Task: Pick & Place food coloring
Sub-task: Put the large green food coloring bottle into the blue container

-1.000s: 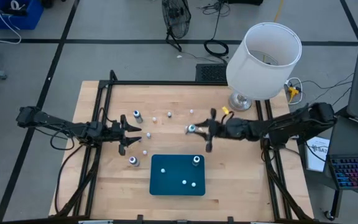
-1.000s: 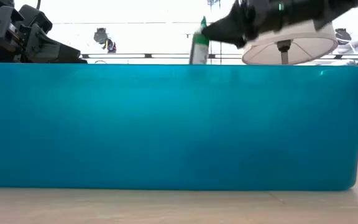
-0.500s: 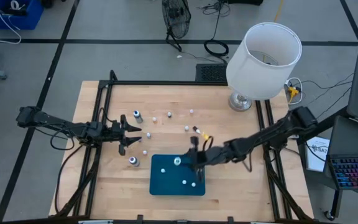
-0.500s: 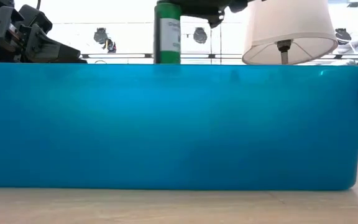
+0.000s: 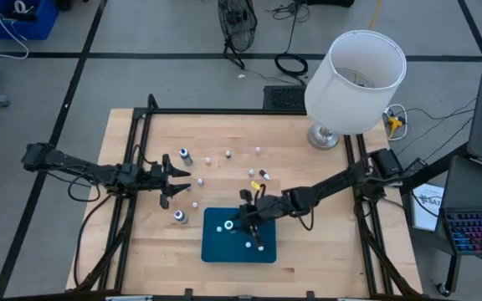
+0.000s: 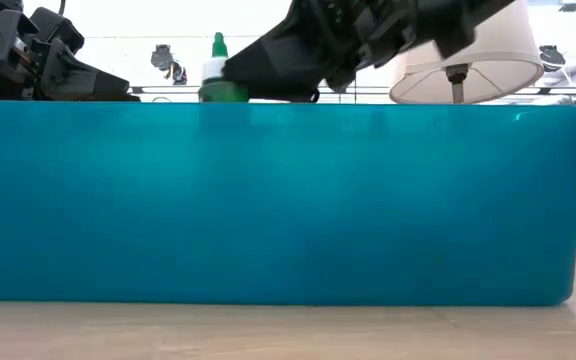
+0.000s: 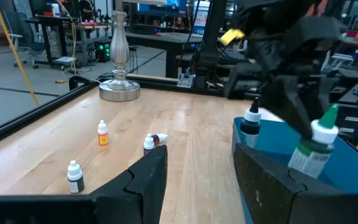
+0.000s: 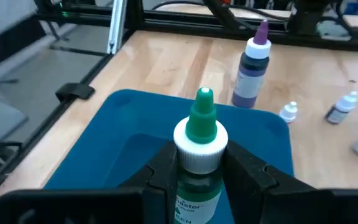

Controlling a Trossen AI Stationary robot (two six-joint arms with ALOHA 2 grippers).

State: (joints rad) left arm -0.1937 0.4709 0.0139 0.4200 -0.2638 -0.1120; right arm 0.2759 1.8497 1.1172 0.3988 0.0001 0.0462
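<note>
Placing step: right gripper [image 5: 243, 221], jaws clamped on green food coloring bottle [image 8: 197, 163], sits over blue tray [image 5: 216, 251], lower centre of high view. Next, prob.: lower, release upright. Left gripper [image 5: 176, 184] idle mid-left, jaws part-open, empty.

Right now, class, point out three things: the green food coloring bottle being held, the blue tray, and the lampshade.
green food coloring bottle [image 8: 202, 134]: right wrist view, on its white cap collar, between the right fingers.
blue tray [image 5: 212, 252]: high view, on its bare corner.
lampshade [image 5: 341, 100]: high view, on its outer side.
</note>
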